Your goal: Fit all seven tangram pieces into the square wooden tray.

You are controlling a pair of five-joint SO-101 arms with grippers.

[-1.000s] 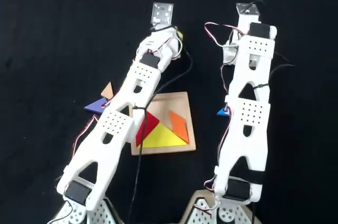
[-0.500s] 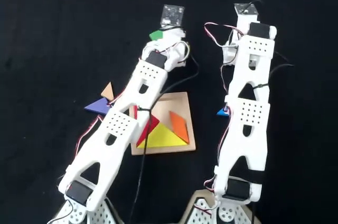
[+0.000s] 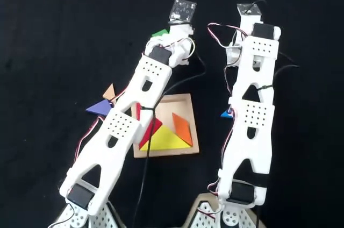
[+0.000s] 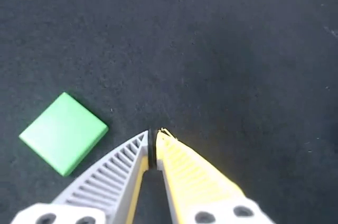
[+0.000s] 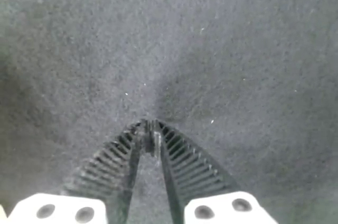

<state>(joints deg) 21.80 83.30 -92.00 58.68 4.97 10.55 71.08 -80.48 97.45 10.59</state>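
Note:
The square wooden tray [image 3: 185, 150] lies between the two arms and holds a red piece [image 3: 152, 128], a yellow triangle [image 3: 165, 141] and an orange piece [image 3: 183, 127]. A green square [image 4: 63, 132] lies flat on the black cloth beside my left gripper [image 4: 153, 133], which is shut with nothing in it; the same green square [image 3: 160, 33] peeks out at that arm's tip. A purple triangle [image 3: 98, 108] and a tan triangle [image 3: 109, 93] lie left of the left arm. A blue piece [image 3: 227, 113] shows under the right arm. My right gripper [image 5: 149, 127] is shut over bare cloth.
Black cloth [image 3: 54, 50] covers the whole table. The two white arms stretch from the front edge toward the back, the left one crossing the tray's left side. Dark clutter lines the far edge beyond the cloth.
The left arm's tip has swung to the right, uncovering the green square beside it. The right arm has not moved.

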